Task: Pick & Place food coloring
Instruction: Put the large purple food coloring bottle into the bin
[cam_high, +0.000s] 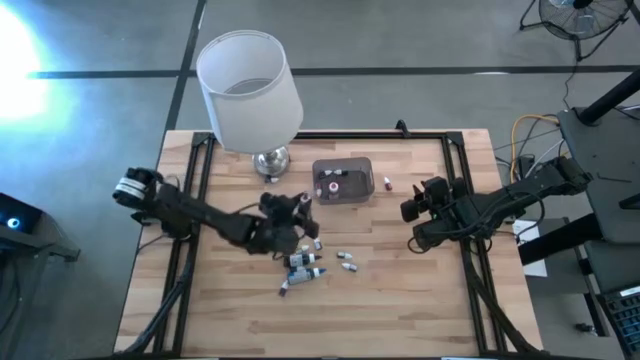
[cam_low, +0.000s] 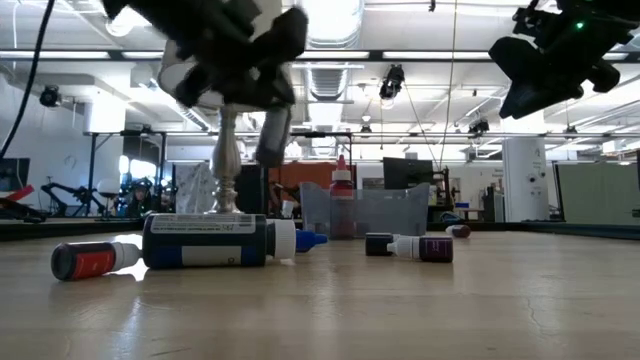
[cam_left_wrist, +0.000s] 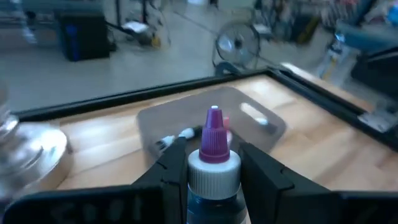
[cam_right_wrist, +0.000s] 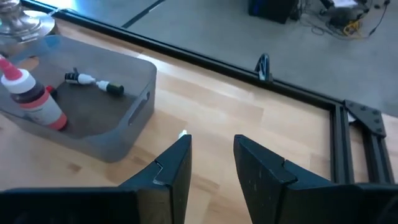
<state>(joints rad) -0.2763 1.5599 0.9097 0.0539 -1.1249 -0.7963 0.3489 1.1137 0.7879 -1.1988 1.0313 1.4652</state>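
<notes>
My left gripper (cam_left_wrist: 213, 152) hovers above the table between the loose bottles and the translucent grey box (cam_high: 343, 181), shut on a food coloring bottle (cam_left_wrist: 213, 162) with a purple pointed cap, white collar and dark body. Several more food coloring bottles (cam_high: 305, 266) lie on their sides on the wood in front of it; the low view shows a large dark one (cam_low: 205, 240) and a small purple one (cam_low: 420, 247). Inside the box a red-capped bottle (cam_right_wrist: 28, 93) stands upright and a small one (cam_right_wrist: 93, 82) lies flat. My right gripper (cam_right_wrist: 211, 155) waits open right of the box, holding nothing. My left gripper pinches the bottle between its two fingers (cam_left_wrist: 171, 168), on the body just below the white collar (cam_left_wrist: 213, 169). The bottle stands across the fingers, its purple cap (cam_left_wrist: 214, 134) pointing up above them. It is lifted clear of the table, nearly upright.
A white-shaded lamp (cam_high: 250, 88) with a chrome base (cam_high: 270, 160) stands at the table's far left, close to the box. One small bottle (cam_high: 387, 183) lies right of the box. A black frame rail (cam_right_wrist: 205, 62) runs along the table's far and side edges.
</notes>
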